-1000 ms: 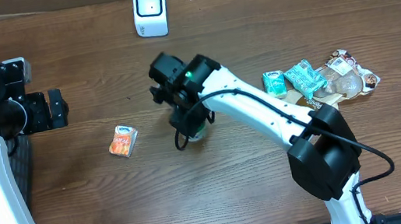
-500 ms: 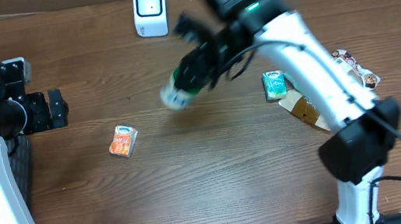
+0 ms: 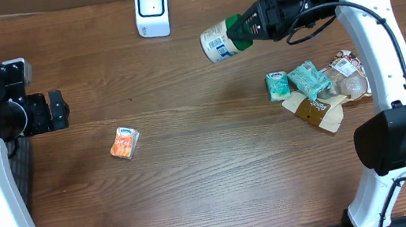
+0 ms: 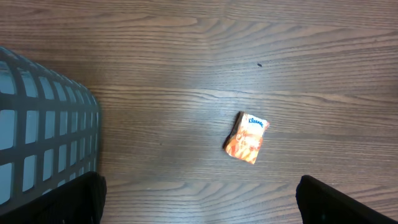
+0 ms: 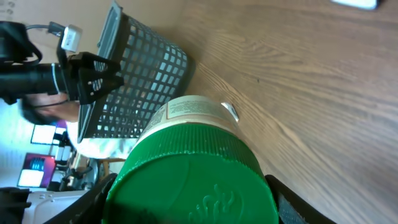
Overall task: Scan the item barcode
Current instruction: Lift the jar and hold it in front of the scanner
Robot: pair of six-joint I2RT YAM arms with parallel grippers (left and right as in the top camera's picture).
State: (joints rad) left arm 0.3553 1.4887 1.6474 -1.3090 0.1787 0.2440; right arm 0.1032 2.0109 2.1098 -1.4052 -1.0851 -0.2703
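A white jar with a green lid [image 3: 219, 40] hangs in the air, lying sideways, its base toward the white barcode scanner [image 3: 152, 10] at the table's back edge. My right gripper [image 3: 248, 27] is shut on the jar's lid end. In the right wrist view the green lid [image 5: 194, 177] fills the space between the two fingers, one finger [image 5: 297, 205] at the lid's right side. My left gripper [image 3: 59, 110] stands open and empty at the table's left side, its fingers [image 4: 87, 198] far apart over bare wood.
A small orange tissue pack [image 3: 123, 142] lies left of centre, seen as the tissue pack [image 4: 247, 137] in the left wrist view. Teal packets and snack bags [image 3: 317, 85] lie at the right. A dark mesh basket [image 4: 37, 118] stands at the far left.
My right arm has lifted the jar off the table's centre and swung it up and right, turning it sideways at the scanner's right. The left arm has not moved.
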